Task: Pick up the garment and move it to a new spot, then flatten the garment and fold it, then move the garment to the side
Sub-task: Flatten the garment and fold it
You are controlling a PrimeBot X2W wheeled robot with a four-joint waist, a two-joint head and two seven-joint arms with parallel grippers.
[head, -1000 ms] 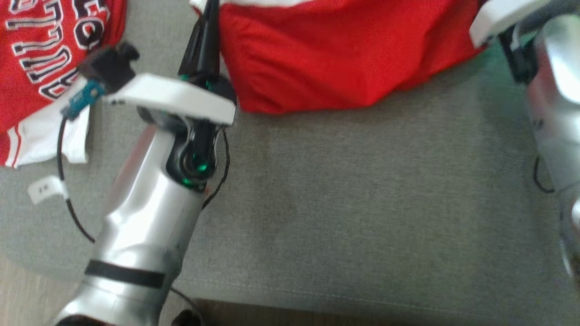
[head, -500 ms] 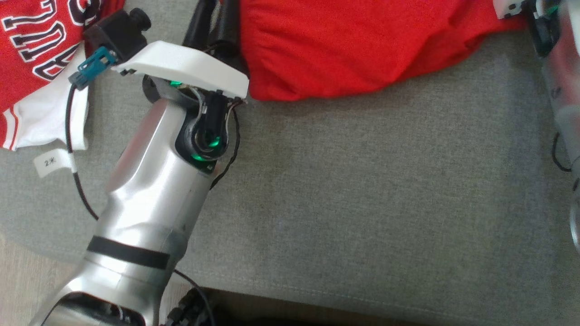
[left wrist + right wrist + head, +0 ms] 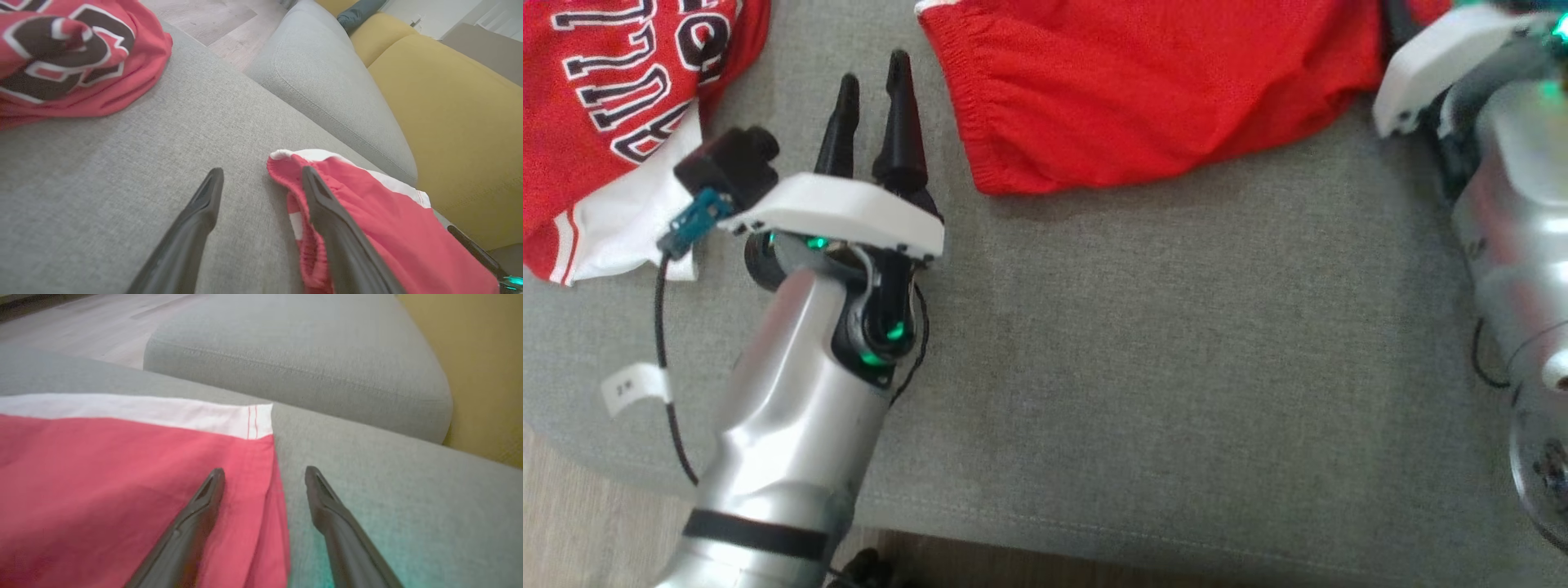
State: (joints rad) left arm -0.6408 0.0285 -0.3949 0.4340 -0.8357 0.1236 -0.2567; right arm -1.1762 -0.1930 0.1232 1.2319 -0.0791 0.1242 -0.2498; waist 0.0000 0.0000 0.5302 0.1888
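The left gripper [image 3: 874, 72] and right gripper [image 3: 264, 473] both gape empty. The red shorts [image 3: 1160, 90] look light, limp and floppy; pinch the elastic waistband [image 3: 281, 169] and white-trimmed hem [image 3: 245, 420].

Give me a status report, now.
Left pincer open, right pincer open, nothing held. Red shorts lie spread on grey couch. Lettered red jersey off left, clear of shorts.

The light is soft and even, with faint shadows. The silver left forearm [image 3: 784, 425] shows white glare. The right arm [image 3: 1511, 204] at the edge is blurred.
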